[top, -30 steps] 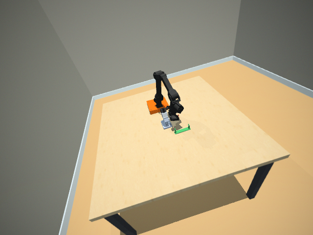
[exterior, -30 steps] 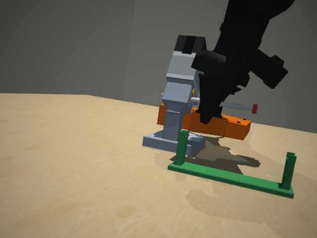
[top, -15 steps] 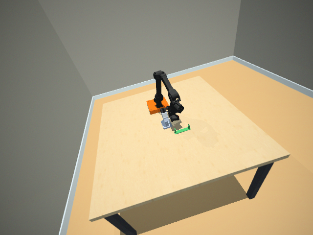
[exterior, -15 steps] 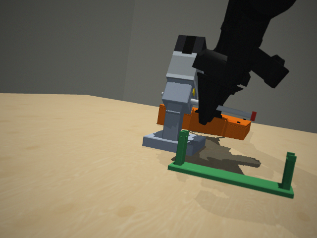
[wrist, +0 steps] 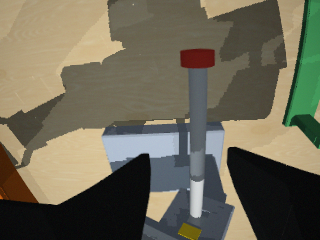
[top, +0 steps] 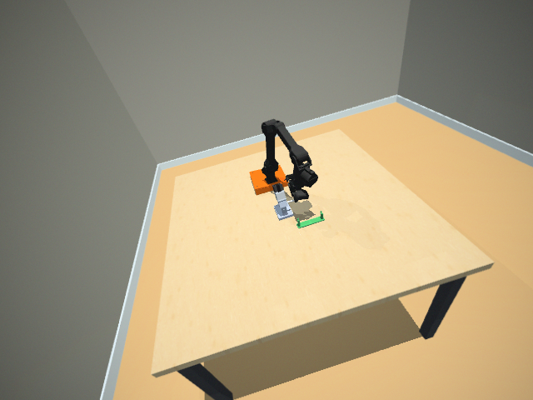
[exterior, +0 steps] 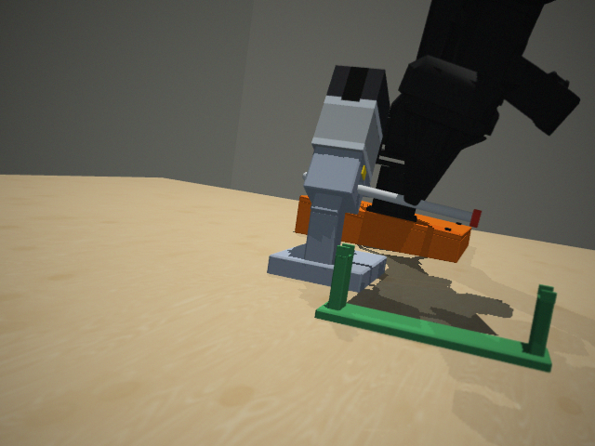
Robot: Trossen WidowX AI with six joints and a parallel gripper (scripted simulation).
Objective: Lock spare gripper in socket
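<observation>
Pin (exterior: pixel 449 211) (wrist: pixel 198 110) runs lengthwise between jaws, part-open and gripping nothing; socket (top: pixel 282 202) (exterior: pixel 332 174) (wrist: pixel 215 215) one end, red head (exterior: pixel 475 217) (wrist: pixel 197 58) other. Push likely needs head-side contact.

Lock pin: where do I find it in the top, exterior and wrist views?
Top: I can't pick it out.
Exterior: right of center, the pin slanting from the mount.
Wrist: upright, right of center.
Shared landmark: green rack.

Black arm on orange base, grey mount beside it, green rack nearby; pale table (top: pixel 275 275) beneath.Black arm (top: pixel 270 150) (exterior: pixel 473 43) bent over pale table (top: pixel 275 275) (exterior: pixel 144 311) (wrist: pixel 30 25), orange base (top: pixel 258 185) (exterior: pixel 440 247) (wrist: pixel 12 182), grey mount (top: pixel 280 213) (exterior: pixel 297 266) (wrist: pixel 145 145); green rack (top: pixel 311 222) (exterior: pixel 428 331) (wrist: pixel 302 75) nearby
</observation>
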